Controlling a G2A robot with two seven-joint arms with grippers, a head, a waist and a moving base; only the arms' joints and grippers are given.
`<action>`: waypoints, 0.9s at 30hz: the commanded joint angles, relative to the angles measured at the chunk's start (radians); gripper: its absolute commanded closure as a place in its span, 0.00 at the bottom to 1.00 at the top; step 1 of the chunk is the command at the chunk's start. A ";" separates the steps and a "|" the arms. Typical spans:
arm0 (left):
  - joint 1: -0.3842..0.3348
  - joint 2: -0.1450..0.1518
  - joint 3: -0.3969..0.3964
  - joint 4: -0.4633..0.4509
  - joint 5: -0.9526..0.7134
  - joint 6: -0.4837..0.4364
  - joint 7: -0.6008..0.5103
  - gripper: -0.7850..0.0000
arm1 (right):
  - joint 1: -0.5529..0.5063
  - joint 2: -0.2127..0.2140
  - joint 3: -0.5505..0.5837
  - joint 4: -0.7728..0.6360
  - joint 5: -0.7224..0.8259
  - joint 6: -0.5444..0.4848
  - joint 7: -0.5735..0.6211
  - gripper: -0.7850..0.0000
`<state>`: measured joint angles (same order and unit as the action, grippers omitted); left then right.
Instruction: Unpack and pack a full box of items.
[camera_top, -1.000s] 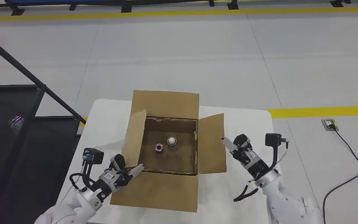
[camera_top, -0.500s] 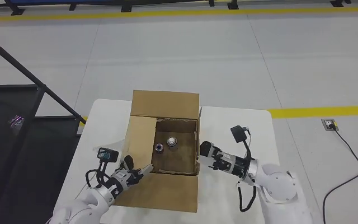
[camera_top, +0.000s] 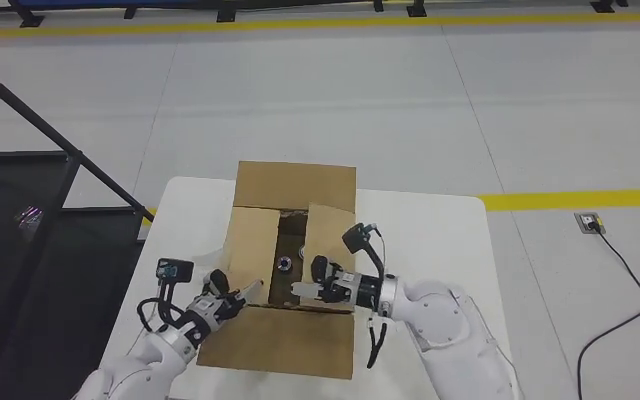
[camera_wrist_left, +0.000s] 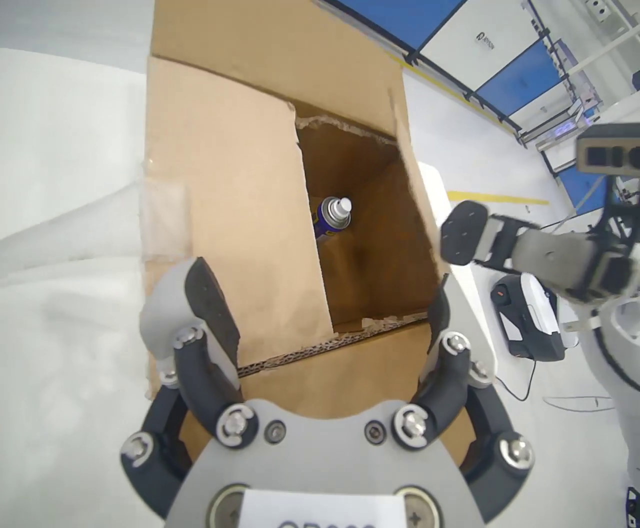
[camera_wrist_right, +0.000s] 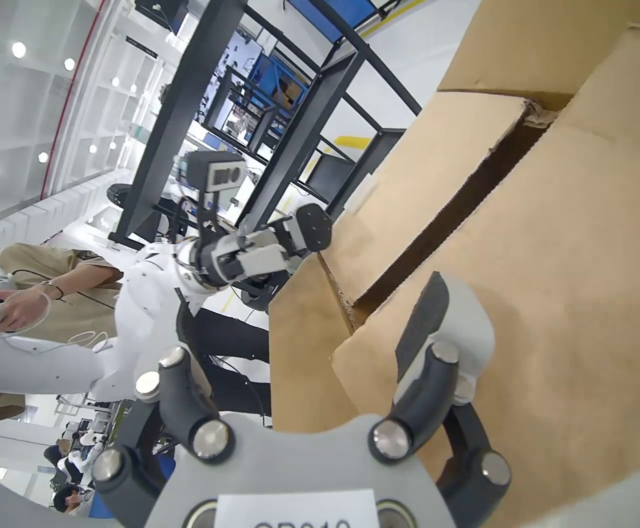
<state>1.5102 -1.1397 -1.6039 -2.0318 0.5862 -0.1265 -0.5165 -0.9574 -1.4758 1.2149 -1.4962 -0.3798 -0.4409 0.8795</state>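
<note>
Counter (camera_top: 190, 215), white, carries the box (camera_top: 295, 185) at centre

Left hand (camera_top: 235, 300): released, fingers spread, grasping nothing. It sits at the box's near-left corner, above the near flap (camera_top: 285, 345), which lies folded outward.

Left flap (camera_top: 252, 245): folded in, lying about flat over the opening.

Gap between the side flaps shows a spray can (camera_wrist_left: 334, 215) upright on the box floor. Cannot tell if more items sit under the flaps.

Right flap (camera_top: 330, 240): folded inward, nearly down.

Right hand (camera_top: 310, 290): released, holding nothing. One finger pad (camera_wrist_right: 425, 320) rests flat on the right flap's top face; the other reaches past its inner edge.

Progress (judgement): contents are in the box, so this is the closing stage of packing. One side flap is down and the other almost. Left to do: seat the right flap, then fold in the near flap and far flap (camera_wrist_left: 280, 45)
</note>
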 joint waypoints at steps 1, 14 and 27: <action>0.019 0.002 -0.051 -0.029 -0.040 -0.006 0.004 0.00 | 0.019 -0.001 -0.021 0.033 -0.019 0.003 -0.017 0.00; 0.167 0.020 -0.389 0.083 -0.176 -0.142 -0.024 0.00 | 0.057 0.007 -0.078 0.090 -0.057 0.000 -0.057 0.00; 0.137 0.064 -0.351 0.332 -0.468 -0.548 -0.388 0.00 | 0.048 0.014 -0.101 0.091 -0.033 0.057 -0.104 0.00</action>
<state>1.6601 -1.0791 -1.9537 -1.7169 0.1519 -0.6901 -0.8782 -0.9084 -1.4626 1.1155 -1.4057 -0.4119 -0.3848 0.7755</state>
